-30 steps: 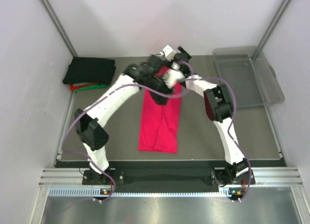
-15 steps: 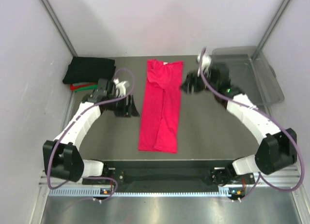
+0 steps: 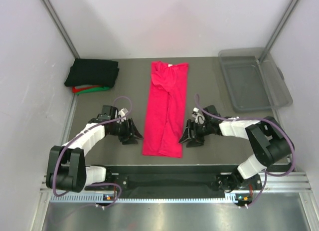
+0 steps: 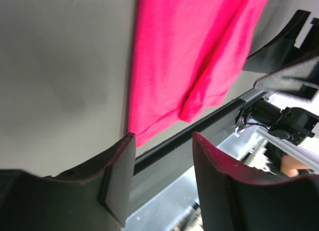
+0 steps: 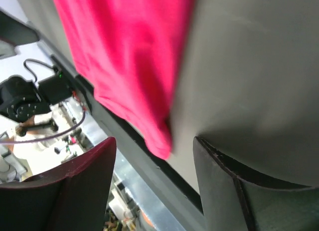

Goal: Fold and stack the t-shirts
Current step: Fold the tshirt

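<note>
Over at 10 o'clock on the surface (image 3: 114, 94), the folded black, red and green t-shirts (image 3: 92, 72) sit stacked. Next, the left tool (image 3: 133, 133) is released and empty, just at 9 o'clock of the pinkish-red t-shirt (image 3: 166, 111), a long flat strip running 12 to 6. At its 3 o'clock the right tool (image 3: 186, 135) is likewise released. At 2 o'clock sits the clear bin (image 3: 254, 81).

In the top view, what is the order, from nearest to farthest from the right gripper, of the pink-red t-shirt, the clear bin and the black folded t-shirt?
Measured from the right gripper:
1. pink-red t-shirt, right beside it, in the table's middle.
2. clear bin, far right corner.
3. black folded t-shirt, far left corner.
</note>
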